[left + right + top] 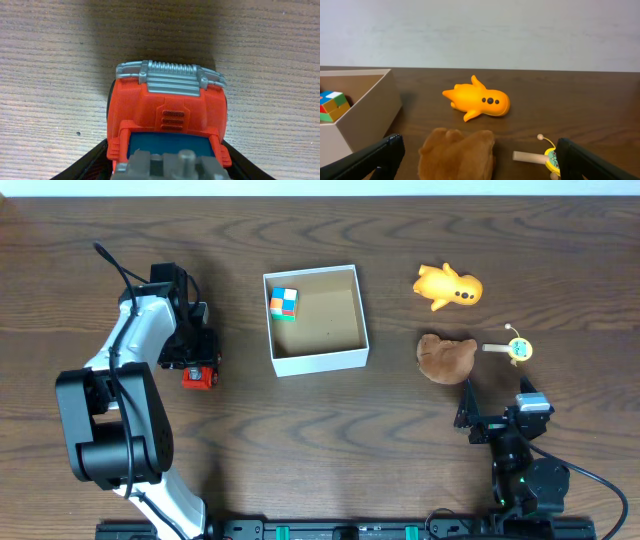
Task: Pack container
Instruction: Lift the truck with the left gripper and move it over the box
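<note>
Left gripper (pixel 198 362) is straddling red truck (pixel 167 120) left of container (pixel 320 361), clamping unconfirmed; right gripper (pixel 480 150) is gaping. Recommend gripping cab sides squarely before lifting.

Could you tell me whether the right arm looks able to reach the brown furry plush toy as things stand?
Probably yes: the right gripper stands open facing the brown furry plush toy, which lies just ahead with nothing between them.

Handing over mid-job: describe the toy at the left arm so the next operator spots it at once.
Find the white box at centre. Left of it, between the left arm's fingers, sits a small truck. It is the only red toy, with a grey grille.
</note>
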